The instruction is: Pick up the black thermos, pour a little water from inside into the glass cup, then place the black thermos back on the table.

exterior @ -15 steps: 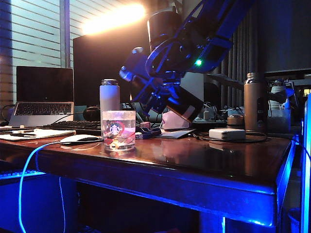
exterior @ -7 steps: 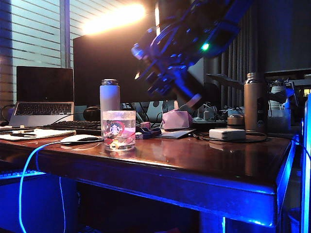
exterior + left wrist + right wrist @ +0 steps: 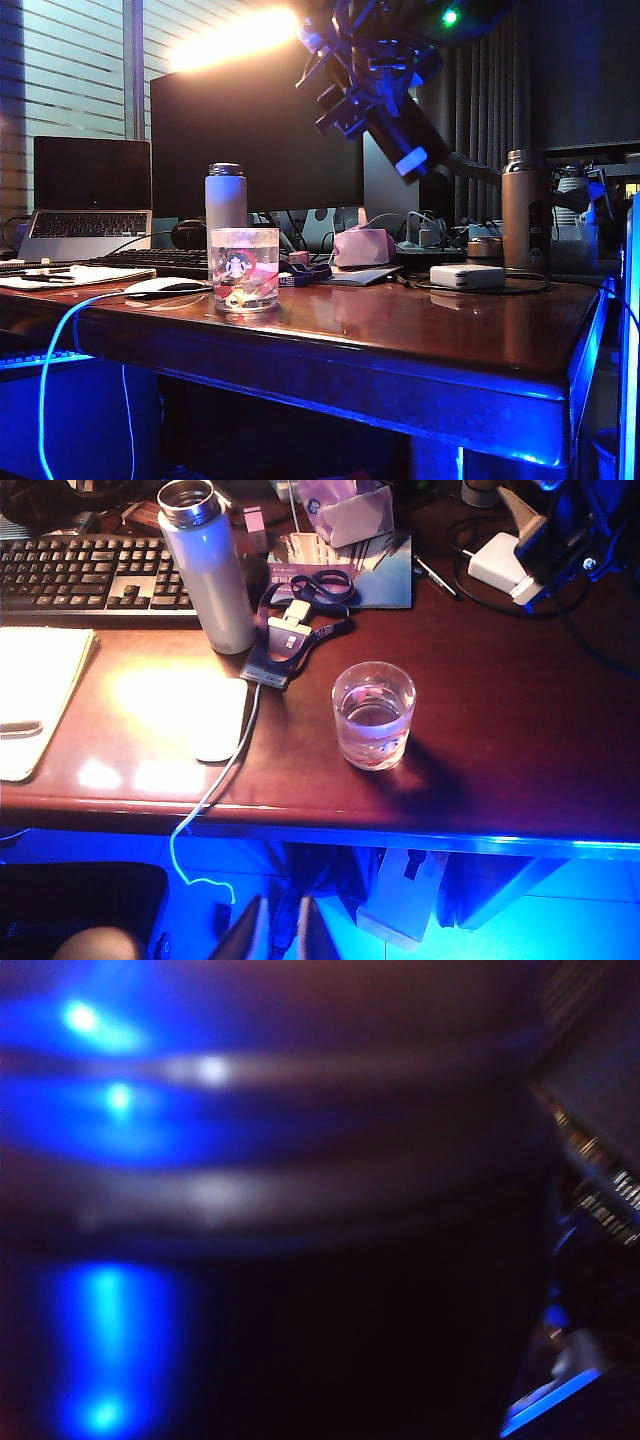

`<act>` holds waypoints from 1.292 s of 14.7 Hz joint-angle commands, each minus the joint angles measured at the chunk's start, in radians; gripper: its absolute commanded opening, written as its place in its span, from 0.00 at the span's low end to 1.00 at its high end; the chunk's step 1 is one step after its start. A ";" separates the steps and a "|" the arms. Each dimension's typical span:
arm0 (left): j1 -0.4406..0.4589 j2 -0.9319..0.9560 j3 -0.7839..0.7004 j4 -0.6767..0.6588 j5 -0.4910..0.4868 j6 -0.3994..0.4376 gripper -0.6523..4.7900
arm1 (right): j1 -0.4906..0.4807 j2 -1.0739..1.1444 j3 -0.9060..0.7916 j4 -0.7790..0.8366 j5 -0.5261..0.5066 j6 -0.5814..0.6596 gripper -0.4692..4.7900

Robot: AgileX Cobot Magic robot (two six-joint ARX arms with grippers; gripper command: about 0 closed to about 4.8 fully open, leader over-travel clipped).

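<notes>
- Exterior view: low, near table [image 3: 420, 340] edge height, facing across it; glass cup [image 3: 244, 268] at 9 o'clock.
- Left wrist view: high, looking down; shares glass cup [image 3: 373, 714].
- Right wrist view: extremely close, blurred dark surface.

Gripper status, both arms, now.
Left gripper: shut, empty, parked high above the table.
Right gripper: closed on the black thermos, held tilted high above the table, right of the glass cup.
</notes>
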 commanded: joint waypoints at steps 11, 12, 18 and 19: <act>0.000 -0.002 0.004 0.003 0.002 -0.003 0.23 | -0.111 -0.181 -0.393 0.137 -0.476 0.491 0.25; 0.000 -0.002 0.004 0.003 0.001 -0.003 0.23 | -0.112 -0.181 -0.412 0.156 -0.482 0.529 0.25; 0.000 -0.002 0.004 0.003 0.001 -0.003 0.23 | -0.132 -0.180 -0.505 0.202 -0.483 0.595 0.27; 0.000 -0.002 0.004 0.003 0.001 -0.003 0.23 | -0.132 -0.180 -0.518 0.202 -0.484 0.595 0.27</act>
